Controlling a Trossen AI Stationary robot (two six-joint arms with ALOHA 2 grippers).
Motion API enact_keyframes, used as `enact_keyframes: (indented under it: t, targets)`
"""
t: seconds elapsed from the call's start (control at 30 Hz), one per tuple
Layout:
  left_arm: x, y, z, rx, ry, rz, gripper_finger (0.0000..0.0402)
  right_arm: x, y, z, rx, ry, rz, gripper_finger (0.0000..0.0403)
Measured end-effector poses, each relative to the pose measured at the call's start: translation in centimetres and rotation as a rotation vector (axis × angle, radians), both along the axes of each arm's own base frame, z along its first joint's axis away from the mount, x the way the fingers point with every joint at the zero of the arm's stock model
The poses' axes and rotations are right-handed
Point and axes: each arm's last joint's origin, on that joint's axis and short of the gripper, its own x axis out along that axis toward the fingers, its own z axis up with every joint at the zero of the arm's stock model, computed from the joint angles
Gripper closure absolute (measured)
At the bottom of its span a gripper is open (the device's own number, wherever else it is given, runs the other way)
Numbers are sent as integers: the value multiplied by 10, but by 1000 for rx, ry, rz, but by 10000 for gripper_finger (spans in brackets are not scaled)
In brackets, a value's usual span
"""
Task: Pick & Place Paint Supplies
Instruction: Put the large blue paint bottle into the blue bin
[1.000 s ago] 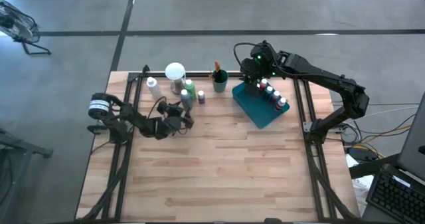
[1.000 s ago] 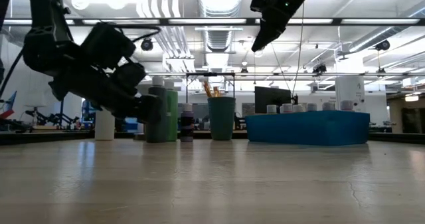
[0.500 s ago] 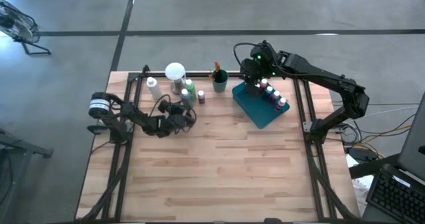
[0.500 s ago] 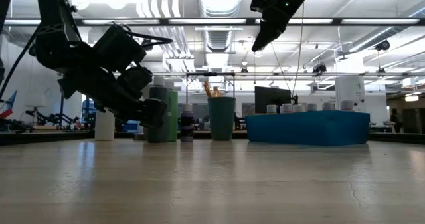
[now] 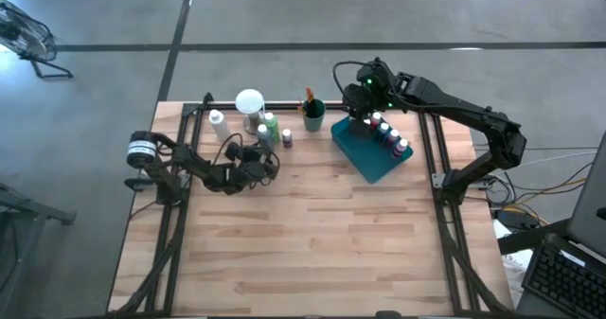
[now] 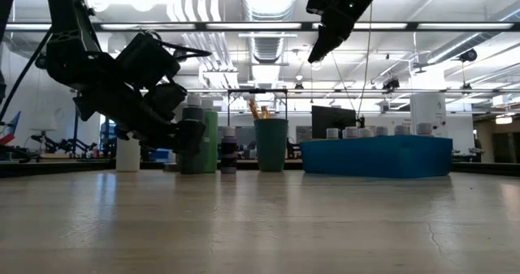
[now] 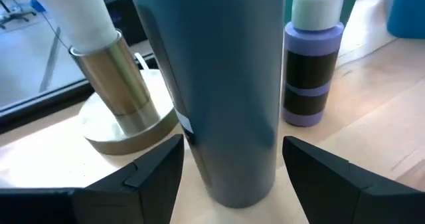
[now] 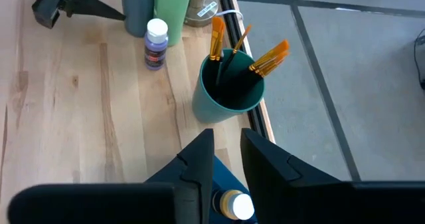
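A tall grey bottle (image 7: 226, 84) stands upright on the table at the back left, next to a green bottle (image 5: 271, 125) and a small purple white-capped bottle (image 7: 313, 71). My left gripper (image 7: 234, 144) is open and low over the table; its fingers stand on either side of the grey bottle's lower part, and I cannot tell whether they touch it. My right gripper (image 8: 227, 141) hangs high over the teal tray (image 5: 365, 158) with only a narrow gap between its fingers and nothing in it. Below it a white-capped bottle (image 8: 242, 207) stands in the tray among several others (image 5: 388, 134).
A teal cup (image 8: 229, 94) holding orange-tipped brushes (image 8: 265, 58) stands between the bottles and the tray. A round white-topped object on a metal base (image 7: 126, 111) and a white bottle (image 5: 218, 122) stand behind the grey bottle. Bare wood fills the table's near half.
My left gripper has edged toward the grey bottle and tipped a little, then kept still. The bottles and the tray stand as before.
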Motion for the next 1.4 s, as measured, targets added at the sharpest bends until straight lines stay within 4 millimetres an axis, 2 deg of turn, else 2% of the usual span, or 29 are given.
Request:
enact_keyframes:
  t: [0.13, 0.4, 0.5, 0.73, 1.4]
  targets:
    - [-2, 0, -3, -16, 32, -1, 129, 0, 0, 0, -12, 6, 14, 341]
    - [-4, 2, -5, -27, 43, 17, 42, 0, 0, 0, -19, 9, 22, 351]
    - [0, 2, -2, -18, 55, -7, 28, 0, 0, 0, -19, 9, 22, 348]
    - [4, 6, 5, 38, 29, 7, 41, 0, 0, 0, -17, 7, 18, 327]
    - [3, 21, 9, 28, -40, 40, 57, 0, 0, 0, -13, 8, 16, 275]
